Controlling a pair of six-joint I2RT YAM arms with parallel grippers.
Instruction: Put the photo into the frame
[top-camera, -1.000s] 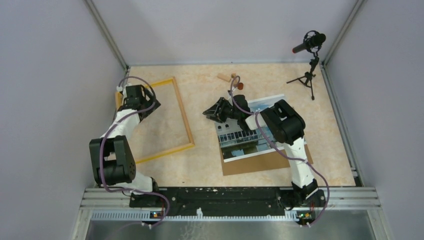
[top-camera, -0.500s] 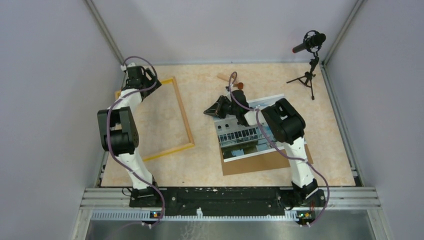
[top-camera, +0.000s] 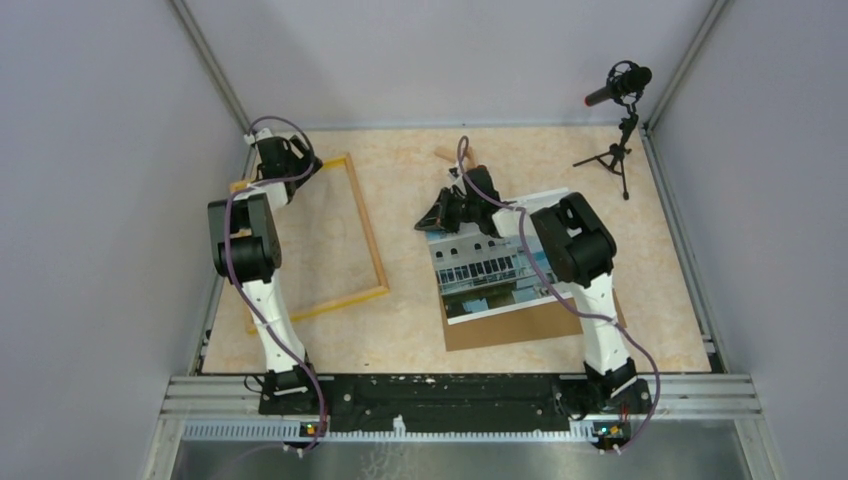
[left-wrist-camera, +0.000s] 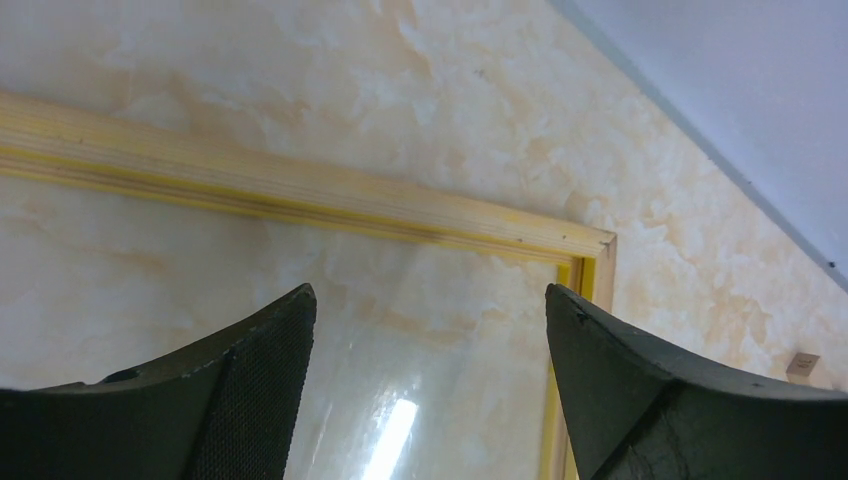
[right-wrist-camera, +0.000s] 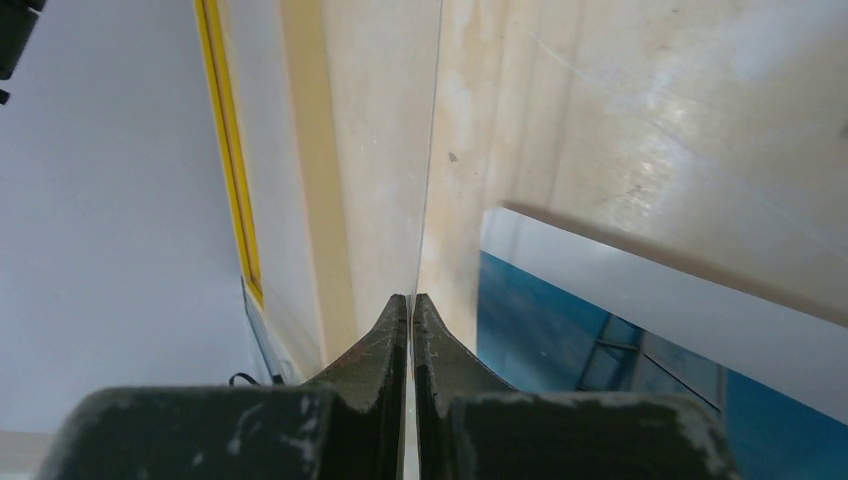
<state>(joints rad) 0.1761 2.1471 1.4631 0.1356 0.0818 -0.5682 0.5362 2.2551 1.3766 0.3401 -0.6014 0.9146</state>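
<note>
The photo (top-camera: 490, 270), a white-bordered print of a white building under blue sky, lies flat right of centre on the brown backing board (top-camera: 530, 325). It also shows in the right wrist view (right-wrist-camera: 600, 330). The yellow-orange frame (top-camera: 372, 245) lies flat at the left, and its corner shows in the left wrist view (left-wrist-camera: 585, 245). My left gripper (top-camera: 283, 160) is open and empty over the frame's far side. My right gripper (top-camera: 440, 213) hovers by the photo's far left corner. It is shut (right-wrist-camera: 411, 300) on a thin clear sheet (right-wrist-camera: 432, 150) seen edge-on.
A microphone on a small tripod (top-camera: 620, 100) stands at the far right corner. Small wooden pieces (top-camera: 448, 155) lie at the far edge, just behind my right gripper. Grey walls close in on the left, far and right sides.
My left arm has stretched out, carrying its gripper from the frame's left side to its far side. My right gripper has shifted slightly right and away, and has closed.
</note>
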